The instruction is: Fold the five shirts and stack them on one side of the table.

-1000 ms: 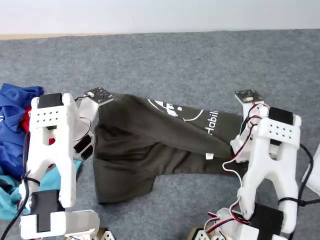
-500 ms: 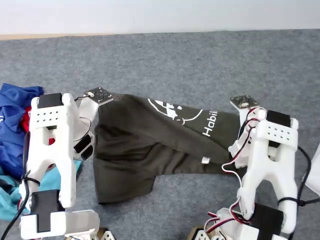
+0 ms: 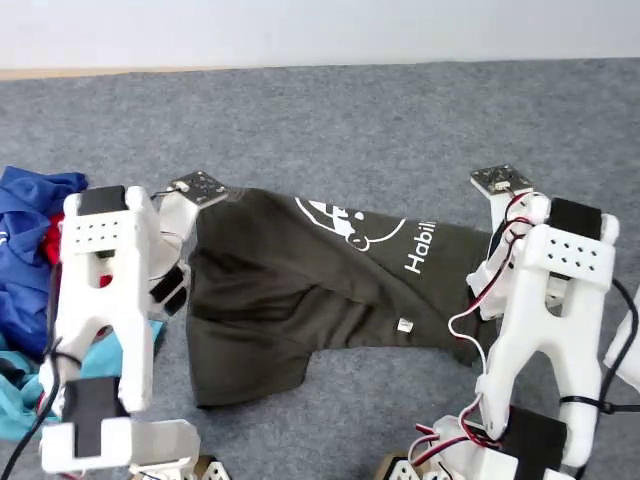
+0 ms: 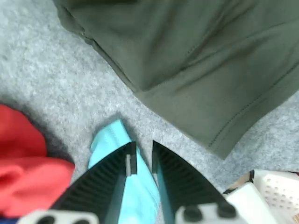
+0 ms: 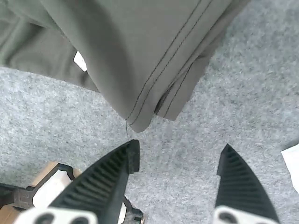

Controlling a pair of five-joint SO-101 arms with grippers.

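Observation:
A dark olive shirt [image 3: 300, 290] lies partly folded on the grey table, its white print facing up. My left gripper [image 4: 143, 147] is nearly closed with nothing in it. It hovers over a teal cloth [image 4: 135, 196] just off the shirt's [image 4: 196, 56] sleeve hem. My right gripper [image 5: 180, 148] is open wide above bare carpet, a little short of the shirt's [image 5: 140, 46] folded hem corner and not touching it. The right arm [image 3: 550, 290] stands at the shirt's right end.
A heap of blue [image 3: 30, 230], red [image 3: 50, 245] and teal [image 3: 30, 400] shirts lies at the table's left edge beside the left arm [image 3: 100, 290]. Something white [image 3: 630, 340] lies at the right edge. Grey carpet [image 3: 330, 120] stretches behind the shirt.
The right arm nudged the shirt's right end leftward, then drew back to the right. The shirt's small white label shifted left and nearer. The left arm kept still.

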